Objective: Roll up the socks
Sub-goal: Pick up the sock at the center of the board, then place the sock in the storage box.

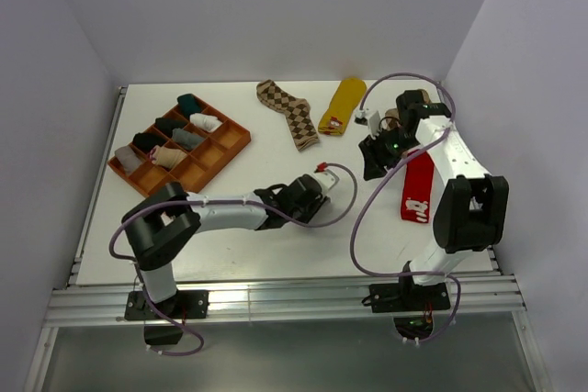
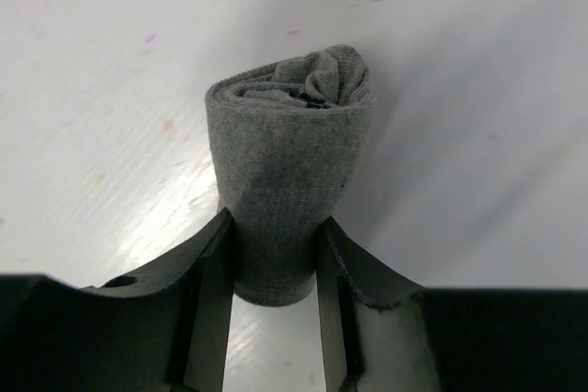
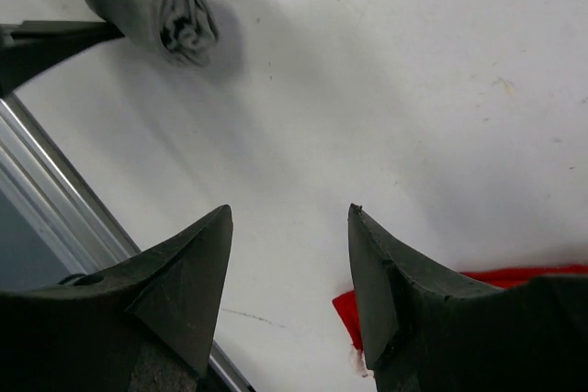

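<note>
the left gripper [image 2: 276,223] clamped the rolled grey sock [image 2: 289,162] near one end above the table [image 2: 478,89], squeezing across its soft, light layers as likely needed against unrolling, while the right gripper [image 3: 289,218] stood open, empty.

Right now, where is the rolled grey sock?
The rolled grey sock is clamped in the left gripper, near the middle of the white table, right of the orange tray in the top view.

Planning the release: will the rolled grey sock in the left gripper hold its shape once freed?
Likely soft: the rolled grey sock narrows where the left gripper squeezes it. Its top end is only bunched, so it may loosen. Laid sideways, it could roll.
</note>
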